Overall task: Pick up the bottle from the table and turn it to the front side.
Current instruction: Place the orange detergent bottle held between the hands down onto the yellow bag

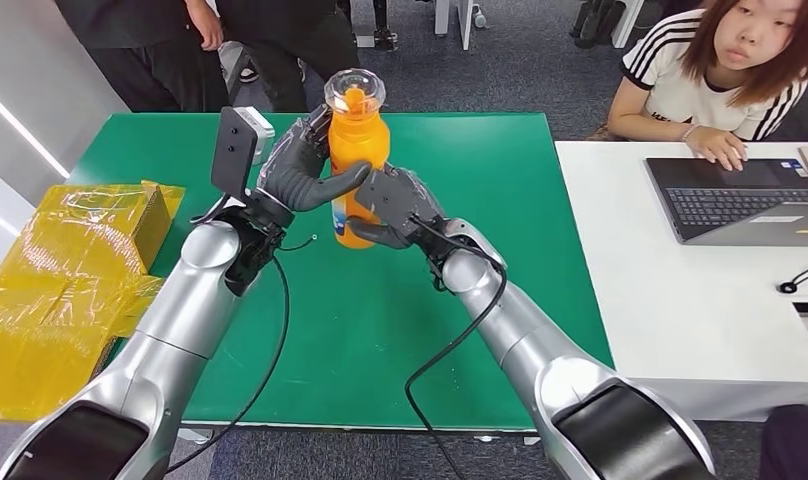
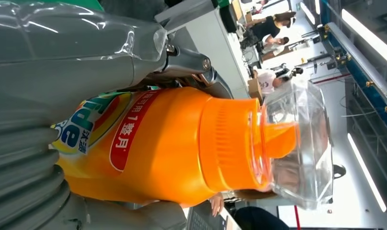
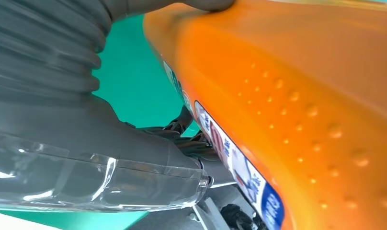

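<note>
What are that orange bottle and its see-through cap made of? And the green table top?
The orange bottle looks like glossy opaque plastic: it has soft highlights, moulded bumps on one side and a stuck-on printed label. The cap seems to be clear hard plastic, since the orange spout shows through it. The green table top looks matte, perhaps a fabric or felt-like cover; I cannot tell for sure.

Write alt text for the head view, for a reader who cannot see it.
Both robot hands hold an upright orange bottle with a clear cap above a green table: the left hand around its upper body, the right hand lower down. A person sits at a laptop on a white table to the right.
</note>
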